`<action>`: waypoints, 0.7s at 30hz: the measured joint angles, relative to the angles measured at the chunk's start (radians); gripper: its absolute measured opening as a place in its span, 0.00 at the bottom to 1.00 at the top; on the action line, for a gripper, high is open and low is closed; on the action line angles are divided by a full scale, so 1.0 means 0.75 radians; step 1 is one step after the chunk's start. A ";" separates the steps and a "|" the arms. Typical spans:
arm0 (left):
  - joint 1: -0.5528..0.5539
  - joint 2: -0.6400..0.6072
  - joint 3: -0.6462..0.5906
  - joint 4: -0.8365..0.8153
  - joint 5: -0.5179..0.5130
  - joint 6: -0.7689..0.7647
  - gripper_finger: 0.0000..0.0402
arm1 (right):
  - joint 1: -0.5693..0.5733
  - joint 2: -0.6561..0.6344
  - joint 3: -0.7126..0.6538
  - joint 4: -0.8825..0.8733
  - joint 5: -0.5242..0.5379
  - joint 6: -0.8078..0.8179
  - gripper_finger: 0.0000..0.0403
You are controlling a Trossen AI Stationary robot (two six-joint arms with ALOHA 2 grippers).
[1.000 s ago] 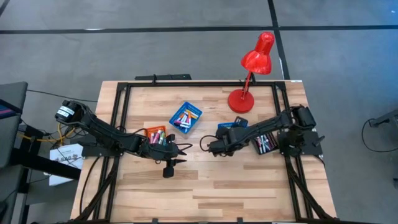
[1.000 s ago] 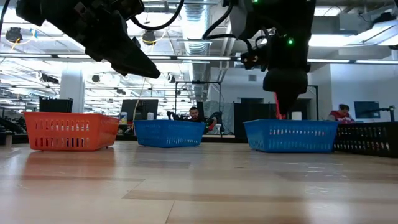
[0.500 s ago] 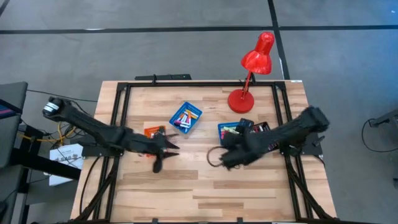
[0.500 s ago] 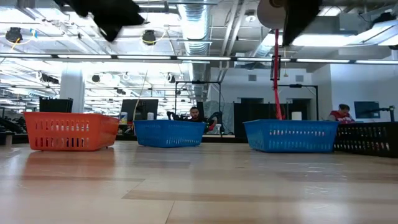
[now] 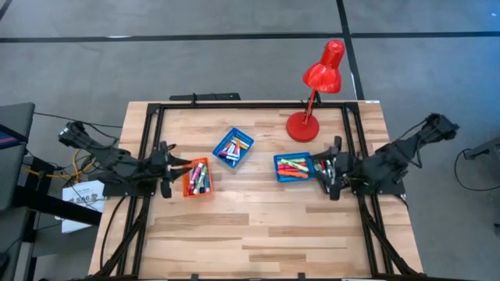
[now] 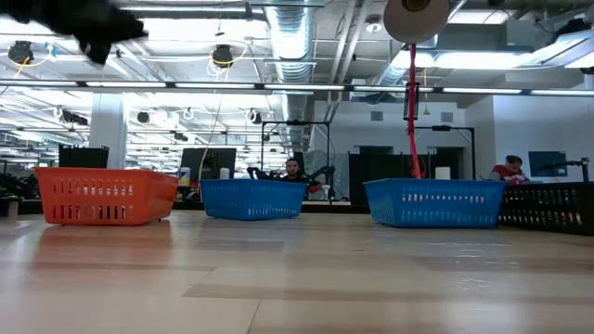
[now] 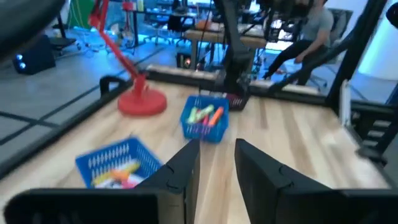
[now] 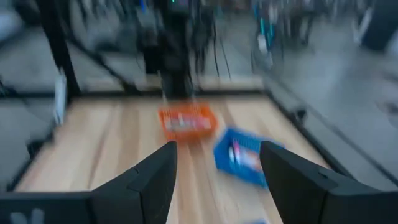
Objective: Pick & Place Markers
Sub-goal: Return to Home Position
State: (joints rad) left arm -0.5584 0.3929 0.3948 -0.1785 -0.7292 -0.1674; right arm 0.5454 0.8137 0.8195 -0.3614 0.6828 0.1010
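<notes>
Bright markers (image 5: pixel 232 149) in blue tray (image 5: pixel 247 138)

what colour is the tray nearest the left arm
Orange; the tray shows best in the high view.

Robot lab — ceiling ducts (image 6: pixel 295 28), monitors (image 6: pixel 546 163).

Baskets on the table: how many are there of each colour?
orange basket: 1
blue baskets: 2
black basket: 1
Total: 4
</notes>
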 joint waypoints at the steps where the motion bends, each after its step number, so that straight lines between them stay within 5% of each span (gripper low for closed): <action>1: 0.005 -0.045 -0.055 0.012 -0.001 -0.009 0.24 | -0.024 -0.083 -0.120 0.166 -0.035 -0.070 0.55; 5: 0.041 -0.212 -0.200 0.119 -0.006 0.014 0.24 | -0.155 -0.325 -0.571 0.804 -0.281 -0.302 0.55; 9: 0.072 -0.373 -0.217 0.141 -0.008 0.102 0.24 | -0.286 -0.516 -0.851 1.115 -0.498 -0.375 0.55; 13: 0.076 -0.519 -0.216 0.154 -0.009 0.183 0.24 | -0.374 -0.746 -0.948 1.032 -0.529 -0.281 0.55; 21: 0.076 -0.498 -0.271 0.177 0.038 0.211 0.24 | -0.408 -1.064 -0.972 0.633 -0.631 -0.215 0.55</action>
State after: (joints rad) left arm -0.5011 0.0193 0.1918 -0.0456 -0.7004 -0.0095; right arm 0.2397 0.0156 0.0903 0.1134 0.2097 -0.0600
